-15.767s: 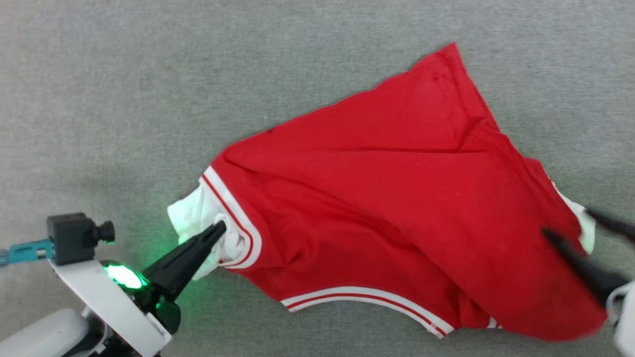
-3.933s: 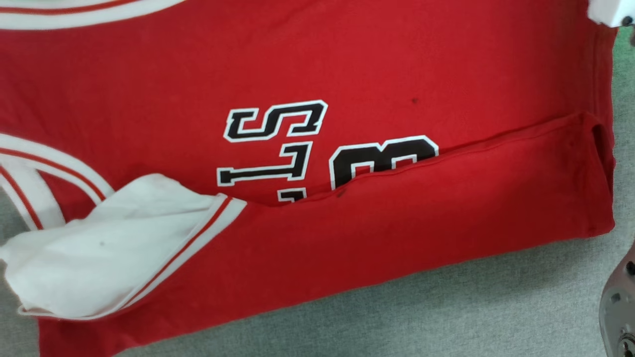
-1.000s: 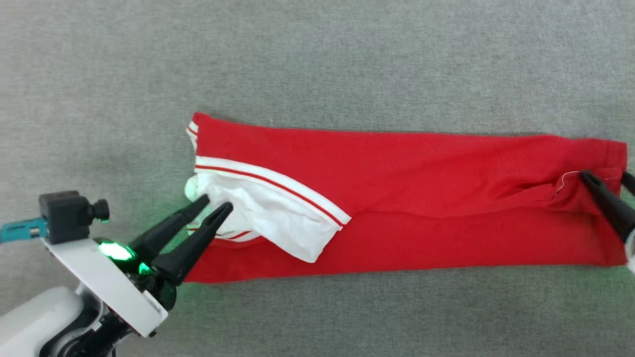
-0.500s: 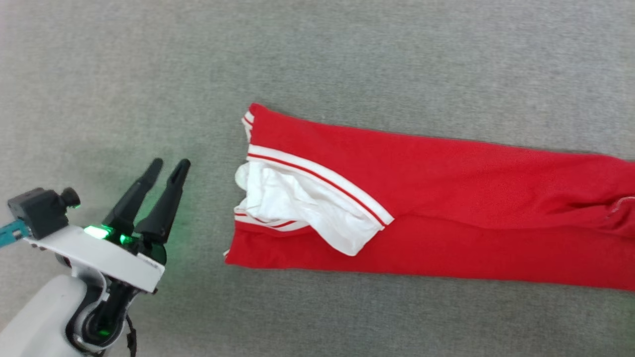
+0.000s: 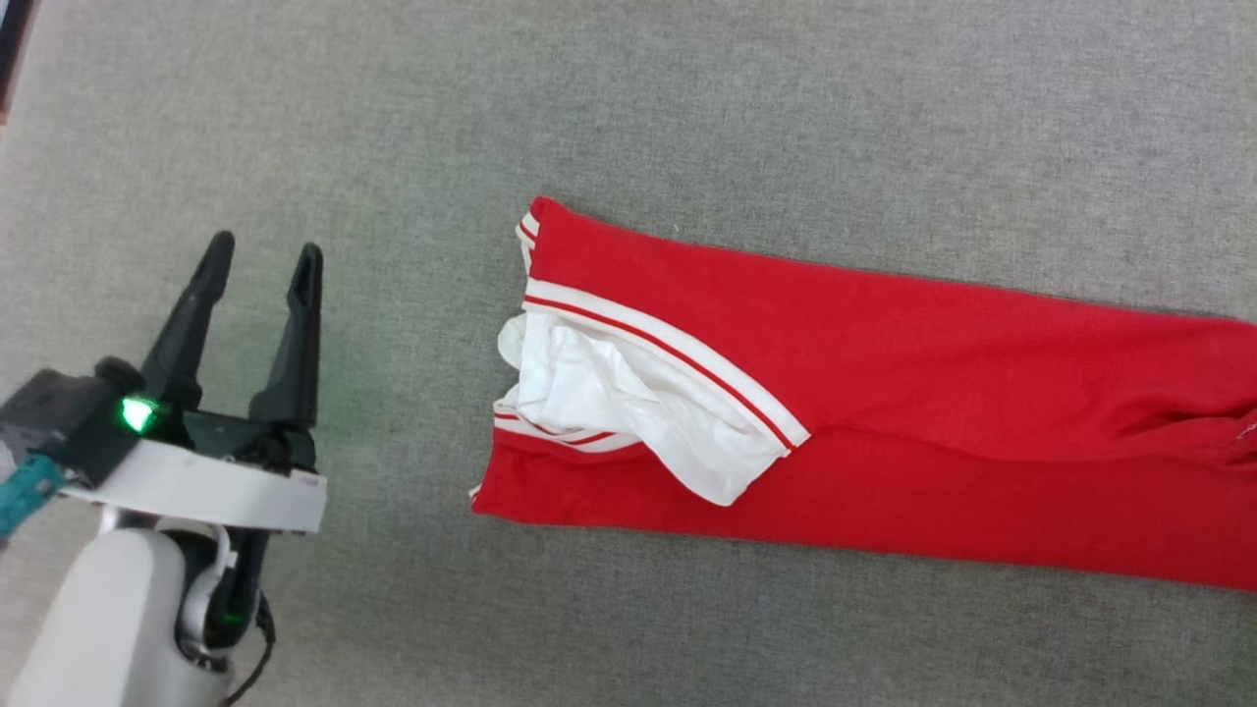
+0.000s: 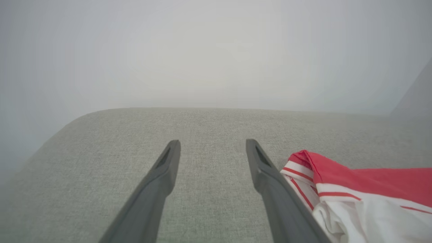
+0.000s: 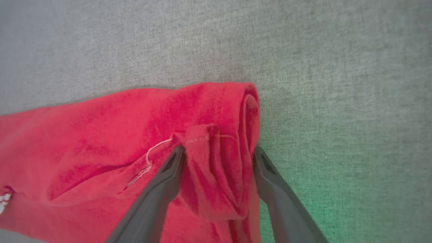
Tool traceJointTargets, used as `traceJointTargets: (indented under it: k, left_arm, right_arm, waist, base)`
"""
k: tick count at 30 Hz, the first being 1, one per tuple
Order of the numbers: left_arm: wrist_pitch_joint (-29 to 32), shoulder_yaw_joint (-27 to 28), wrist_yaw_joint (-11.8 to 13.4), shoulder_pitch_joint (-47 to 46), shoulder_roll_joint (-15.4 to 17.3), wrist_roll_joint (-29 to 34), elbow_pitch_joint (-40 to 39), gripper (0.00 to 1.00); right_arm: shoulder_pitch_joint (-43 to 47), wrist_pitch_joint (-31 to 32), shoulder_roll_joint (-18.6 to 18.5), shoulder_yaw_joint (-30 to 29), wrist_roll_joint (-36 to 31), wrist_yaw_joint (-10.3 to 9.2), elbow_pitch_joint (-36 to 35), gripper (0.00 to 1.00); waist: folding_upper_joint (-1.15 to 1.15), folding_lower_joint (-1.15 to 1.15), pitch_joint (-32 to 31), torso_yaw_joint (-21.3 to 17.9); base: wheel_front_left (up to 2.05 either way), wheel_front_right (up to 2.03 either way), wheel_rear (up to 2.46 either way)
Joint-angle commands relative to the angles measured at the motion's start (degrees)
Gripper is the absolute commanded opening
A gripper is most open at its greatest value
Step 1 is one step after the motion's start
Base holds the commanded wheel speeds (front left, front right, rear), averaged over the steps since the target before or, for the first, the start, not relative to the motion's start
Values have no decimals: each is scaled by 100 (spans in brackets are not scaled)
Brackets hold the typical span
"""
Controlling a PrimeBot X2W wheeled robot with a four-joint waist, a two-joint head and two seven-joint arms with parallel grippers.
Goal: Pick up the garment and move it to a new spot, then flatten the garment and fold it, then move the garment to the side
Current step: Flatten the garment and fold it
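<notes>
The garment (image 5: pixel 884 393) lies on the grey surface as a long red strip running left to right. Its white sleeve (image 5: pixel 609 403) with striped trim is bunched at the left end. My left gripper (image 5: pixel 265 253) stands open and empty at the lower left, well apart from that end. In the left wrist view the left gripper (image 6: pixel 212 145) is over bare grey cloth, with the garment (image 6: pixel 354 182) to the right of its fingers. In the right wrist view my right gripper (image 7: pixel 217 150) is open, its fingers astride the garment's (image 7: pixel 101 135) rolled red hem end.
The grey fabric surface (image 5: pixel 687 98) stretches on all sides of the garment. Its rounded far edge (image 6: pixel 101 111) shows in the left wrist view. A dark object (image 5: pixel 12 49) sits at the top left corner of the head view.
My left gripper has opened, let go of the white sleeve and drawn back to the left. The head view has shifted, so the right gripper has left it.
</notes>
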Motion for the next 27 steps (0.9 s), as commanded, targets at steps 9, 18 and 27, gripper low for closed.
traceJointTargets:
  k: [9, 18, 27]
  left_arm:
    - [4, 46, 8, 99, -285, 566, 85, 100]
    - [4, 105, 8, 1, -270, 421, 190, 100]
    - [4, 314, 8, 165, -93, 264, 125, 100]
  right_arm:
    - [186, 272, 354, 341, -465, -7, 450, 24]
    - [1, -84, 514, 586, -518, -5, 518, 0]
    - [-456, -978, 297, -21, -762, -8, 217, 0]
  waist:
    - [0, 0, 137, -83]
    - [0, 0, 254, -184]
    - [0, 0, 300, -484]
  base:
    - [0, 0, 0]
    - [0, 0, 0]
    - [0, 0, 0]
